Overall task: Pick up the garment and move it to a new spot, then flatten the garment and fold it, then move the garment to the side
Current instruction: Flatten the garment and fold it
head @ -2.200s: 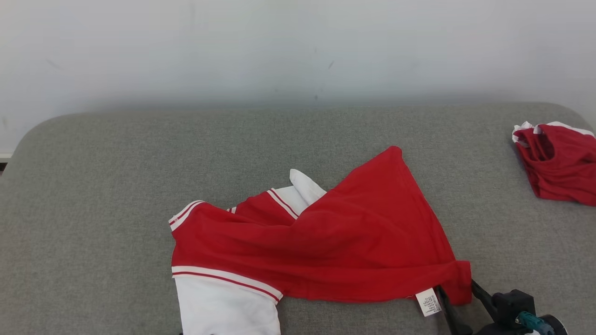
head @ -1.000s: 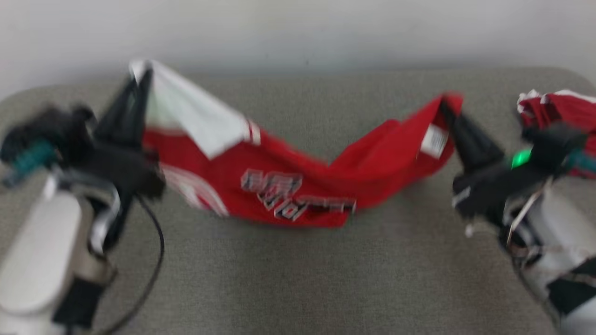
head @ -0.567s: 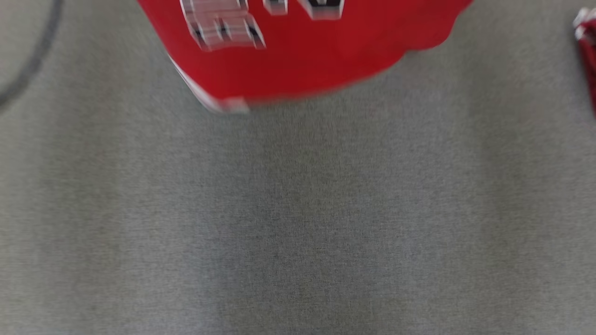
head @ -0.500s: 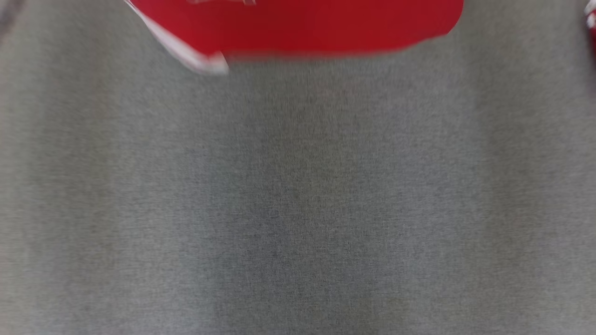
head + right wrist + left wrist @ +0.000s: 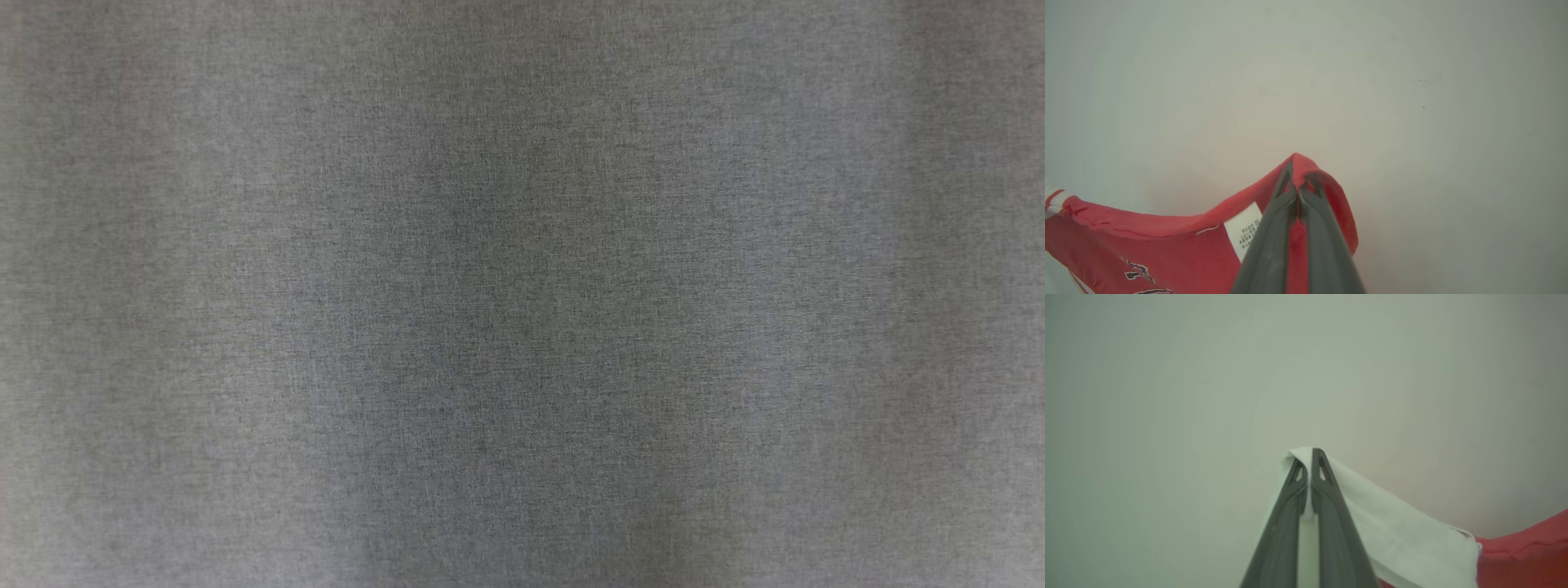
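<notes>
Two ends of the garment (image 5: 1147,237) were pinched tight, white sleeve (image 5: 1392,522) in my left pincer (image 5: 1311,457), red hem (image 5: 1337,196) in my right pincer (image 5: 1295,163), and it had lifted clear above the desk (image 5: 522,294), so the move was under way.

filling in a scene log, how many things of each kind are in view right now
red and white jersey: 1
grippers: 2 (left gripper, right gripper, each shut on the jersey)
care label: 1
grey fabric surface: 1
total: 5
</notes>
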Tool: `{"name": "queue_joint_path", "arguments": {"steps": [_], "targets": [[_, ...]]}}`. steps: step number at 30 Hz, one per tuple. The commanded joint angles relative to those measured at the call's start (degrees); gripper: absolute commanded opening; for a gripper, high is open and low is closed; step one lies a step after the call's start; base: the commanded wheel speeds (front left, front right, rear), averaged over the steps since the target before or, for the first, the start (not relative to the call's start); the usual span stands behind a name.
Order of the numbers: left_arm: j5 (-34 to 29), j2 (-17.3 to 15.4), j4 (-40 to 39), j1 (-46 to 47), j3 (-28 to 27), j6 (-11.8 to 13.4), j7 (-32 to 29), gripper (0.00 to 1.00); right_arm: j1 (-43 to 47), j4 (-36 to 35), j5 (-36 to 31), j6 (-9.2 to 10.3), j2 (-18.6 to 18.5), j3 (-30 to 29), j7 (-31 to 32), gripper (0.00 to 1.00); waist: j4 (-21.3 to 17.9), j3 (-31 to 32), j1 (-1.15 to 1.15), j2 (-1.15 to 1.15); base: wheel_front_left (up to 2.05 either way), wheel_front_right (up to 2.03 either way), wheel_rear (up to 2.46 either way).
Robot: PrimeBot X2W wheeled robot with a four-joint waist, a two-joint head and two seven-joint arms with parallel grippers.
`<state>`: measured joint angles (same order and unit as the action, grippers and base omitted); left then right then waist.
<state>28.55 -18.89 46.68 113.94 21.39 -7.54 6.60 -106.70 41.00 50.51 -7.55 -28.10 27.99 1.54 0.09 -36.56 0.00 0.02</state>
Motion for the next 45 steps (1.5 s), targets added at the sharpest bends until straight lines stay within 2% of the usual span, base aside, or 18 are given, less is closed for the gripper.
{"name": "queue_joint_path", "arguments": {"steps": [1,8,14,19,23,24,28,34,35,38,45], "targets": [[0.5,0.0,0.5,0.5,0.3,0.1,0.3,0.00,-0.5,0.3,0.6,0.16,0.3,0.4,-0.3,0.00,-0.1,-0.4,0.00,-0.02,0.00,0.00,0.00],[3.7,-0.4,3.7,2.3,2.6,0.1,2.2,0.00,-0.7,1.7,3.1,0.16,-1.8,4.2,-1.3,0.00,-0.1,-1.5,0.00,-0.02,0.00,0.00,0.00],[7.8,-0.9,3.3,-1.6,5.3,0.1,2.4,0.00,2.9,0.4,6.5,0.16,-4.0,7.2,-2.9,0.00,0.0,-0.3,0.00,-0.02,0.00,0.00,0.00],[11.8,-2.5,-0.7,-9.1,6.3,0.1,4.8,0.00,11.2,-4.1,10.2,0.16,-6.8,10.0,-5.5,0.00,-0.4,3.3,0.00,-0.02,0.00,0.00,0.00],[13.8,-4.4,-6.1,-19.1,5.7,0.2,6.5,0.00,20.4,-9.5,12.9,0.16,-10.2,12.1,-7.8,0.00,-0.3,7.1,0.00,-0.02,0.00,0.00,0.00],[14.8,-5.2,-9.7,-25.6,5.2,0.8,7.1,0.00,25.5,-12.3,14.2,0.16,-11.8,12.6,-9.1,0.00,-0.2,9.1,0.00,-0.02,0.00,0.00,0.00],[16.5,-7.7,-19.6,-40.1,4.1,3.8,7.5,0.00,36.1,-17.8,16.2,0.16,-15.2,13.6,-11.8,0.00,0.0,12.9,0.00,-0.02,0.00,0.00,0.00],[19.7,-11.8,-38.0,-62.8,1.0,11.4,8.0,0.00,51.6,-24.3,18.1,0.16,-18.9,13.3,-14.7,0.00,-0.1,16.7,0.00,-0.02,0.00,0.00,0.00],[19.7,-11.8,-38.0,-62.8,1.0,11.4,8.0,0.00,51.6,-24.3,18.1,0.16,-18.9,13.3,-14.7,0.00,-0.1,16.7,0.00,-0.02,0.00,0.00,0.00],[20.8,-13.1,-45.9,-72.5,0.2,15.0,8.0,0.00,59.0,-26.1,19.1,0.16,-19.7,11.6,-15.7,0.00,0.5,18.2,0.00,-0.02,0.00,0.00,0.00],[23.0,-12.2,-55.1,-89.7,-0.2,20.2,8.3,0.00,77.7,-28.8,18.1,0.16,-19.1,6.3,-16.7,0.00,1.7,22.1,0.00,-0.02,0.00,0.00,0.00]]}}
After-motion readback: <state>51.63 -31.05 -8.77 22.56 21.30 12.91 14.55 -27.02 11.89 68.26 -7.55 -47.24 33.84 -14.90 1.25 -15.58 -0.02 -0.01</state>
